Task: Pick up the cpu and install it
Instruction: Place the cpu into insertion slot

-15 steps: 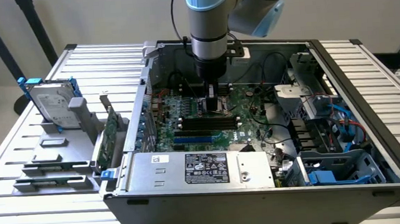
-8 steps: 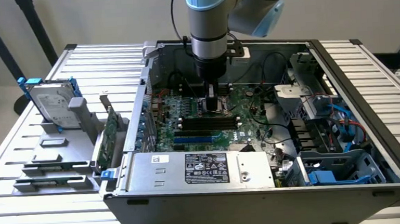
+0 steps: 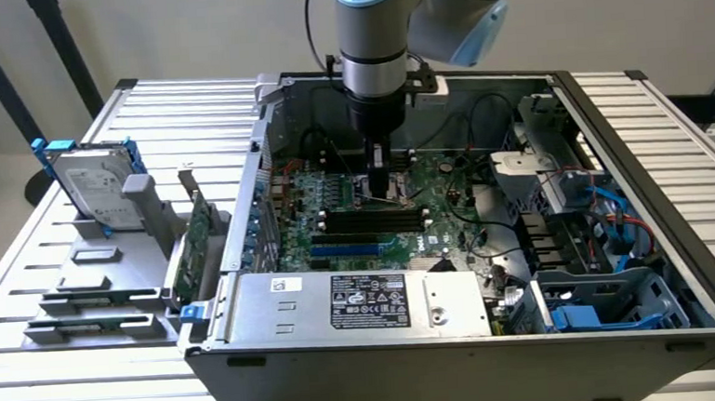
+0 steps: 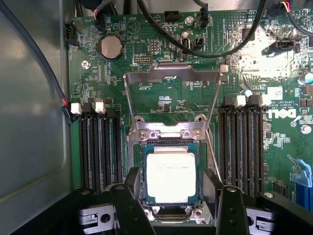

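Observation:
The cpu [image 4: 171,177], a small square chip with a dull silver top, lies flat in the motherboard socket [image 4: 170,215]. The socket's metal load plate [image 4: 172,95] is flipped up behind it. My gripper [image 4: 172,180] is open, with one dark finger on each side of the chip. The fingers [image 4: 131,196] stand just off its edges and hold nothing. In the exterior view the gripper [image 3: 385,188] reaches straight down into the open computer case [image 3: 466,352], low over the green motherboard [image 3: 334,234].
Black memory slots [image 4: 100,147] flank the socket on both sides. Black cables [image 4: 205,49] cross the board beyond it. A silver power supply box with a black label [image 3: 357,303] fills the case's near side. A hard drive with blue rails [image 3: 89,184] stands on a grey rack outside the case.

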You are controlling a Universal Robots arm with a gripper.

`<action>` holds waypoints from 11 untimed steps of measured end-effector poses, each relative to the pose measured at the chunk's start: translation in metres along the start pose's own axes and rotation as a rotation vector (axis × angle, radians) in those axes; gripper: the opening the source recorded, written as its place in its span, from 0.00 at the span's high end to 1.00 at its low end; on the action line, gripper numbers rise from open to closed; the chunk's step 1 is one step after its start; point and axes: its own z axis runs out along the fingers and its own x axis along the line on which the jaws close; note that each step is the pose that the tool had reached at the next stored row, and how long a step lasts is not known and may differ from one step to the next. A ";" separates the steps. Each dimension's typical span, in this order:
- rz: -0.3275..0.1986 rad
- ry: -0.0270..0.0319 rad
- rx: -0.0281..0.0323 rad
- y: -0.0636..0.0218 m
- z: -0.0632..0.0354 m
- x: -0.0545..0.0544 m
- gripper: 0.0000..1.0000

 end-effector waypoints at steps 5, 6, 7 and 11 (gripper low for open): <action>0.000 0.0009 0.0001 -0.0036 -0.0078 0.000 0.40; 0.000 0.0012 0.0001 -0.0049 -0.0095 0.000 0.40; 0.000 0.0013 0.0001 -0.0064 -0.0109 0.000 0.53; 0.000 0.0016 0.0001 -0.0143 -0.0147 -0.001 0.64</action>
